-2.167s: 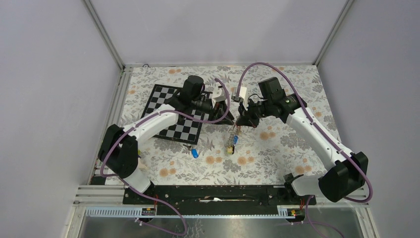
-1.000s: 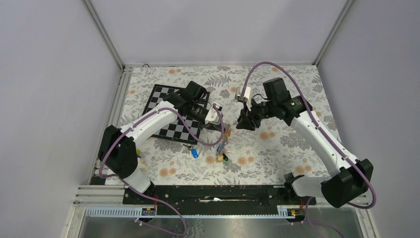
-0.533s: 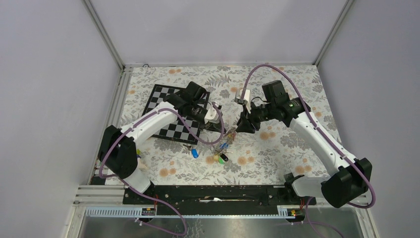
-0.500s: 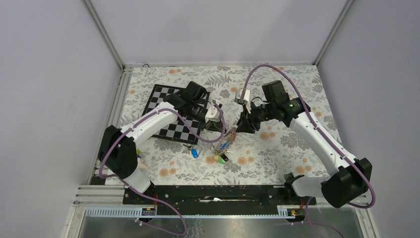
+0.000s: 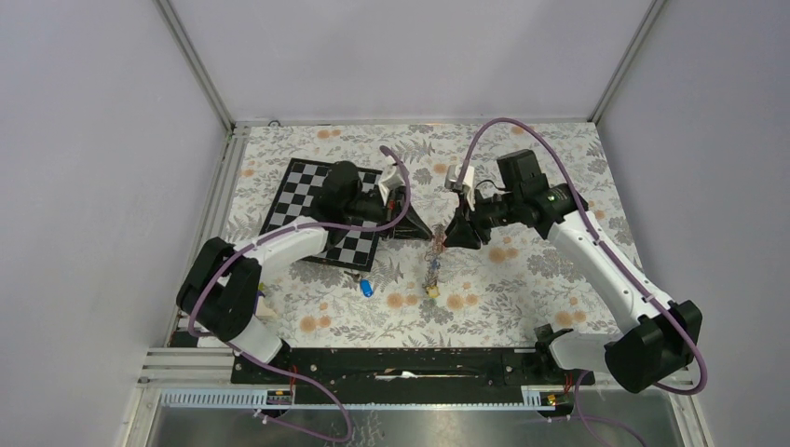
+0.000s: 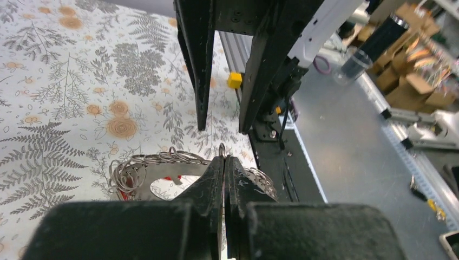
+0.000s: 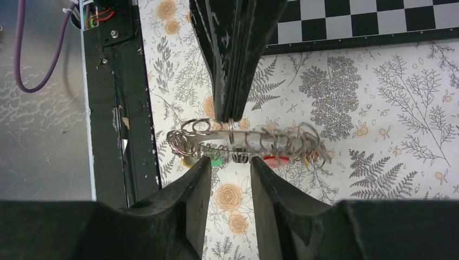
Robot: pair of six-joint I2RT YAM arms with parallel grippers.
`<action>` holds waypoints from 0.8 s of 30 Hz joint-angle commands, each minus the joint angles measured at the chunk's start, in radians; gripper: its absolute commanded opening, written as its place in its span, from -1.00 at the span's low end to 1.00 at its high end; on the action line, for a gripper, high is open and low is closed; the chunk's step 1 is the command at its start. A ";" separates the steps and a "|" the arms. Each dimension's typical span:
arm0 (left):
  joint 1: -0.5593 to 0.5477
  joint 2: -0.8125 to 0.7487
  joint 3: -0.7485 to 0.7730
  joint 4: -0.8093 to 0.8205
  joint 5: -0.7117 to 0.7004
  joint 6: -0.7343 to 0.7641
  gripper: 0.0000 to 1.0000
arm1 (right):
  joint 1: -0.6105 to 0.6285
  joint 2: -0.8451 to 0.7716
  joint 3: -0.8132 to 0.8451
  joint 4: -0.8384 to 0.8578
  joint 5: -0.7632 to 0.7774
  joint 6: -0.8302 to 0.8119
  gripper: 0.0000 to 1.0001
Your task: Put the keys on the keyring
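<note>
Left gripper: you have it shut tight, fingers pressed flat together, pinching one small wire loop at the top of the keyring. The rest of the keyring, a grey coil of loops, hangs below those tips.

Position: in the top view the keyring runs from the tips toward the near edge, over the flowered table cloth. It is about mid-table, just right of the chessboard. You cannot tell from that view whether its low end touches the cloth.

Right gripper: you have it partly open, with a narrow gap between its fingers. It faces the left gripper tip to tip, and the keyring is between the two. In the right wrist view its fingertips sit just short of the coil, one on either side of the pinched loop, with nothing clamped between them. The left wrist view agrees: the right fingers stand apart around the pinched loop without touching it.

Keys among the loops: a green head and a yellow head hang toward one end. A red head sits past the middle, and a yellowish one is at the other end.

One blue key lies loose on the cloth, left of the hanging keyring and apart from it, near the chessboard's near right corner.
</note>
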 commanded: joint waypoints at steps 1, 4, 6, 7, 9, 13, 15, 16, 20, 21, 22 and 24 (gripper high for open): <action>0.032 -0.029 -0.085 0.786 0.004 -0.560 -1.00 | -0.017 -0.032 0.045 0.014 -0.048 0.018 -0.21; 0.032 -0.037 -0.055 0.606 -0.003 -0.479 -1.00 | -0.020 -0.026 0.060 0.014 -0.050 0.027 -0.23; 0.033 -0.039 -0.063 0.615 -0.018 -0.488 -1.00 | -0.021 -0.019 0.071 0.020 -0.049 0.036 -0.23; 0.032 -0.041 -0.071 0.634 -0.026 -0.507 -1.00 | -0.022 -0.016 0.073 0.034 -0.045 0.055 -0.24; 0.032 -0.041 -0.091 0.684 -0.049 -0.543 -1.00 | -0.022 -0.006 0.082 0.053 -0.045 0.075 -0.24; 0.031 -0.040 -0.121 0.753 -0.081 -0.586 -1.00 | -0.022 0.013 0.105 0.070 -0.071 0.109 -0.26; 0.031 -0.039 -0.132 0.767 -0.089 -0.590 -1.00 | -0.023 0.021 0.113 0.072 -0.085 0.119 -0.26; 0.031 -0.040 -0.135 0.767 -0.091 -0.590 -1.00 | -0.022 0.024 0.115 0.071 -0.088 0.121 -0.26; 0.031 -0.037 -0.142 0.764 -0.096 -0.581 -1.00 | -0.022 0.028 0.116 0.071 -0.103 0.123 -0.26; 0.031 -0.036 -0.143 0.764 -0.097 -0.580 -1.00 | -0.022 0.030 0.114 0.072 -0.110 0.122 -0.26; 0.029 -0.035 -0.143 0.762 -0.098 -0.579 -1.00 | -0.022 0.031 0.114 0.072 -0.113 0.121 -0.26; 0.028 -0.033 -0.144 0.756 -0.098 -0.574 -1.00 | -0.022 0.032 0.110 0.085 -0.119 0.133 -0.26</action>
